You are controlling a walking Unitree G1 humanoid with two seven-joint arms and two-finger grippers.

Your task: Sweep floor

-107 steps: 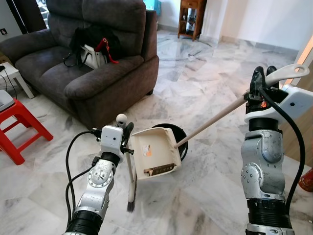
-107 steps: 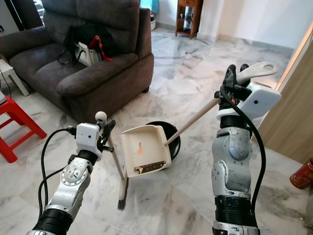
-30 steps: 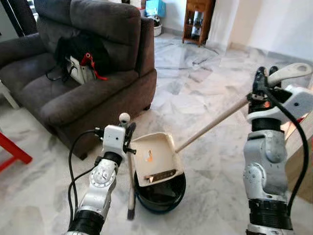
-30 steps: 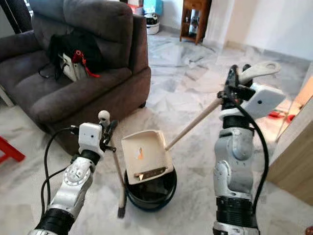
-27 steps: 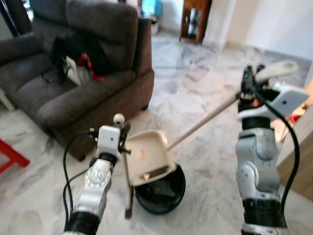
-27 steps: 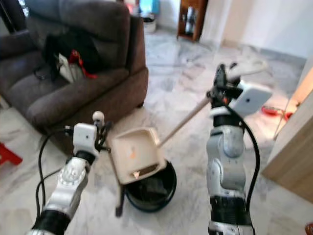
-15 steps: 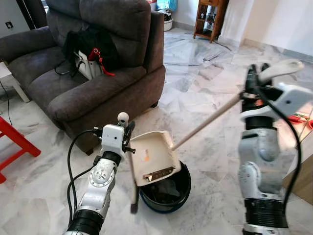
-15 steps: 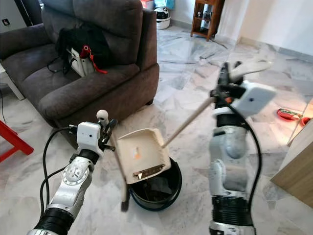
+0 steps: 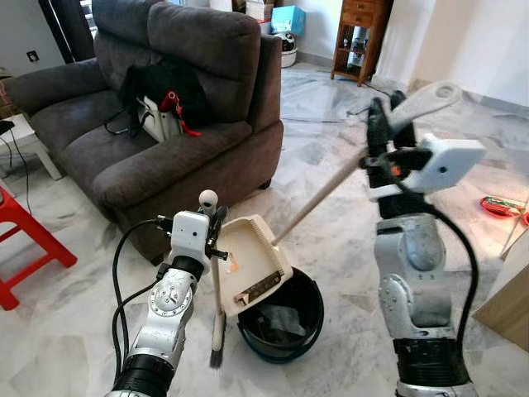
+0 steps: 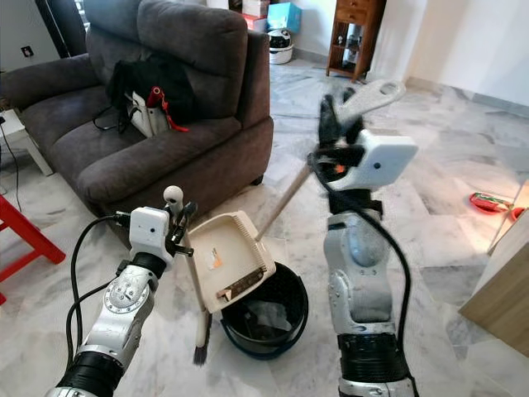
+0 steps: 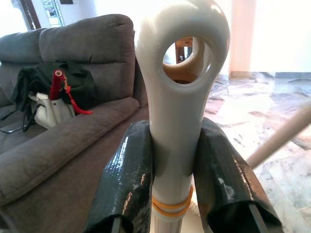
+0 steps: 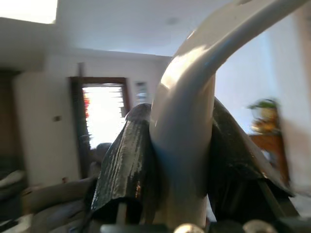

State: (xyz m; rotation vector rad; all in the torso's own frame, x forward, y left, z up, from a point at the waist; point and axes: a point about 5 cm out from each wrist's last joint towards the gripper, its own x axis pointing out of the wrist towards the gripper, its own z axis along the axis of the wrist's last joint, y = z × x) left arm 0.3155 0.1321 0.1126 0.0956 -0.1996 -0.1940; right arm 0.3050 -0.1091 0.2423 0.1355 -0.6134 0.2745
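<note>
A cream dustpan [image 9: 252, 266] on a long cream handle [image 9: 318, 194] hangs tilted over a black bin [image 9: 283, 322] on the marble floor. A strip of dark debris lies at the pan's lower edge. My right gripper [image 9: 382, 124] is shut on the handle's top end, and its fingers [image 12: 127, 165] clamp the cream grip. My left gripper [image 9: 216, 225] is shut on a long-handled broom [image 9: 217, 310] that hangs upright beside the pan, bristles just above the floor. The broom's looped cream handle [image 11: 181, 97] sits between my left fingers [image 11: 130, 179].
A dark grey sofa [image 9: 157, 124] with a black bag [image 9: 161, 91] stands at the left, close behind the bin. A red stool [image 9: 29, 244] sits at far left. A wooden cabinet [image 9: 359, 37] stands at the back. Open marble floor lies to the right.
My right arm swung left with the handle's top, so the dustpan tips more steeply over the bin. The camera also shifted a little; the left arm moved along too.
</note>
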